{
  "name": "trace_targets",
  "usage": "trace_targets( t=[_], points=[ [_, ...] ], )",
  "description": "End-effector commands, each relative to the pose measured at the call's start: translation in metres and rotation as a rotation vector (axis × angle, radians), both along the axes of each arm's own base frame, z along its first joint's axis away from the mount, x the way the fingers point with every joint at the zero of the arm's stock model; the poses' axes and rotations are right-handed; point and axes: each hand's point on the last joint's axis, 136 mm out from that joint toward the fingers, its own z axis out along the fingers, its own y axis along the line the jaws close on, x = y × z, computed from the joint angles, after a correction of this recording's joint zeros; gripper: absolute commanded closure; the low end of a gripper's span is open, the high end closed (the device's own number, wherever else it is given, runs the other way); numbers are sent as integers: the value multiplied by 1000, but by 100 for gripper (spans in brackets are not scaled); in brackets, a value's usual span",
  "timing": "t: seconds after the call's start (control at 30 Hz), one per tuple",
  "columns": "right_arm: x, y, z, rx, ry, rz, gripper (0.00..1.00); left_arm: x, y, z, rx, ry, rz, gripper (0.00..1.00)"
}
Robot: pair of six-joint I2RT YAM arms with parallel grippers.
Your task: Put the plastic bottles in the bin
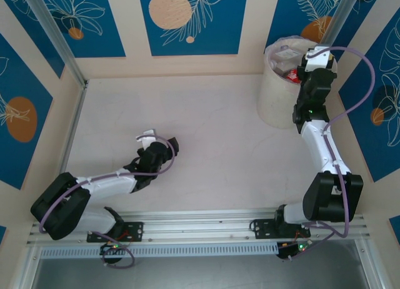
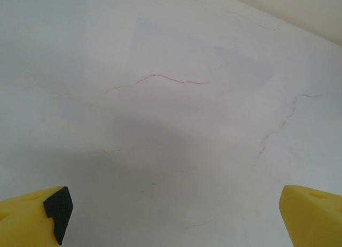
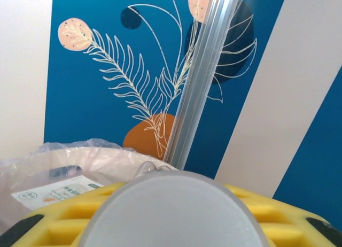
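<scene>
Top external: right gripper [image 1: 310,62] sits over the bin [image 1: 275,101], with bottles [image 1: 290,73] inside. Right wrist: its claw appears clamped on a pale, round-ended bottle [image 3: 173,209]. Step: drop-off. Next: release squarely above the liner [image 3: 80,151]. Left gripper [image 2: 176,212] gapes wide and empty over the table [image 2: 171,97].

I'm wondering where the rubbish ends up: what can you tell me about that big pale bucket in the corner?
The bin is a round cream-white bucket, upright at the far right corner of the table. A thin, crinkly translucent bag lines it and folds over the rim. Inside lie a red-labelled item and a white label. The right hand hangs over its opening.
</scene>
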Motion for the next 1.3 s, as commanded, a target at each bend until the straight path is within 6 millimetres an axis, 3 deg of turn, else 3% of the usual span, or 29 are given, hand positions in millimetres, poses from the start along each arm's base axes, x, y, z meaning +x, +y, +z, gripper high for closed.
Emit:
trace_targets(
  t=[0.0,0.17,0.3,0.5,0.77,0.93,1.03,1.27],
  points=[
    [-17,-3,43,-42,-151,-55,100,3,0,-3,-30,6,6,0],
    [-18,-8,18,105,-117,-64,100,2,2,-6,-33,11,16,0],
    [-18,-38,-8,258,-114,-99,100,2,-3,-4,-40,16,-12,0],
    [-2,-70,-7,270,-122,-79,100,-2,3,-14,-45,33,16,0],
    [25,-66,-32,219,2,20,93,2,2,-15,-30,39,16,0],
    [36,-55,-51,204,97,93,71,3,-3,-18,-36,54,2,0],
    [27,-52,-44,280,108,97,49,4,-4,-18,-39,55,-3,0],
    [0,14,-36,455,286,380,19,4,-4,-20,-37,62,-3,0]
  ],
)
